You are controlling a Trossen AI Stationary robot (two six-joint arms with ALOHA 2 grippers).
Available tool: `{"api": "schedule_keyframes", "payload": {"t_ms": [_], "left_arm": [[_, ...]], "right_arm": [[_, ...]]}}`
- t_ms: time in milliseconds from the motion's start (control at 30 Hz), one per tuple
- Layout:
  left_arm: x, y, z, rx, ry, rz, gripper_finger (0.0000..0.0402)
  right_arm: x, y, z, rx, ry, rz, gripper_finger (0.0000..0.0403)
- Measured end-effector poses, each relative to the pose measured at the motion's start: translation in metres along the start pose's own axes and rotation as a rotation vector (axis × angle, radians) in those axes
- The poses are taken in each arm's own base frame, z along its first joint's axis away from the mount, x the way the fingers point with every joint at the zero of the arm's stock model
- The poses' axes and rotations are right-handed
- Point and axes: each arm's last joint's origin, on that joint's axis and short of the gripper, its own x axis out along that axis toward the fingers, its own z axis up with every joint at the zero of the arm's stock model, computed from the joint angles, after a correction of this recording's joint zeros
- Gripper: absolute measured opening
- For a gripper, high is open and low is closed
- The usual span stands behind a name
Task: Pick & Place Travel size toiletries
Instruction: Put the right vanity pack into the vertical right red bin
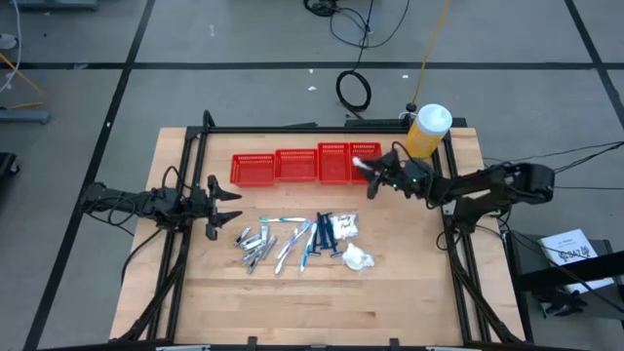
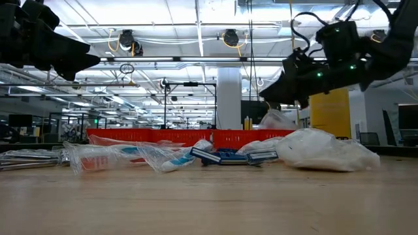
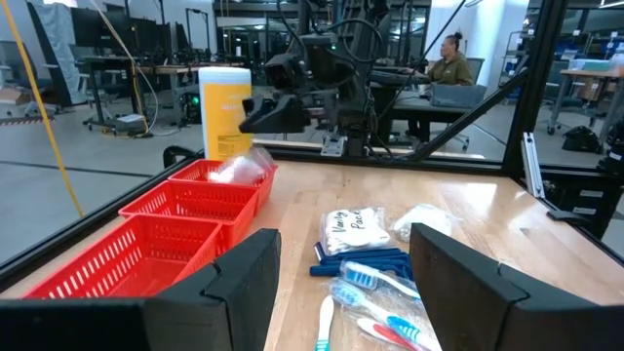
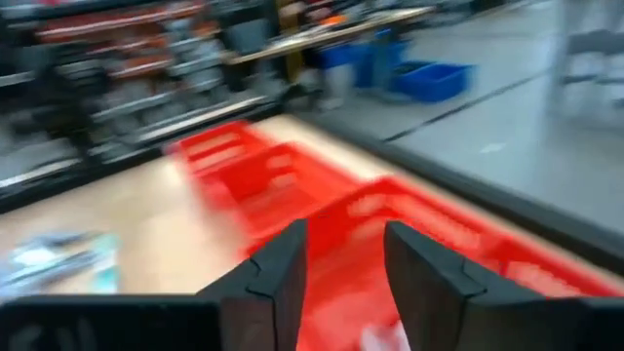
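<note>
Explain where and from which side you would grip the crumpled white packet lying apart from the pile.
Grip the crumpled white packet across its raised middle, coming straight down from above. It lies as a soft mound on the table, with bare wood on its outer sides; the razors crowd the other side.

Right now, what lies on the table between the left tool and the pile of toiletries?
Nothing: in the high view, only bare wood separates the left tool, hovering open, from the nearest silvery tubes of the toiletries.

bare worktop (image 1: 322, 302) is lying open along the near edge. toiletries (image 1: 297, 239) are crowding the middle, red baskets (image 1: 304, 166) are lining the far side, and a yellow bottle (image 1: 427, 132) is blocking the far right corner.
</note>
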Motion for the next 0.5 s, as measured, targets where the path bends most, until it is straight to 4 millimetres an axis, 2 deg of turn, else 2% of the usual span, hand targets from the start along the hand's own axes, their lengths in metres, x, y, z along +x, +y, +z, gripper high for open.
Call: {"api": "schedule_keyframes", "payload": {"t_ms": [167,300,433,500], "left_arm": [[0.000,0.000,0.000,0.000,0.000,0.000,0.0225],[0.000,0.000,0.000,0.001,0.000,-0.001,0.0225],[0.000,0.000,0.000,0.000,0.000,0.000,0.0225],[0.000,0.000,0.000,0.000,0.000,0.000,0.0225]], "right_arm": [[0.008,0.003,0.005,0.000,0.048,0.040,0.0132],[0.003,0.005,0.005,0.000,0.105,0.085,0.0127],[-0.005,0.008,0.003,0.014,0.215,0.212,0.0120],[-0.010,0.007,0.002,0.047,0.260,0.181,0.0116]]}}
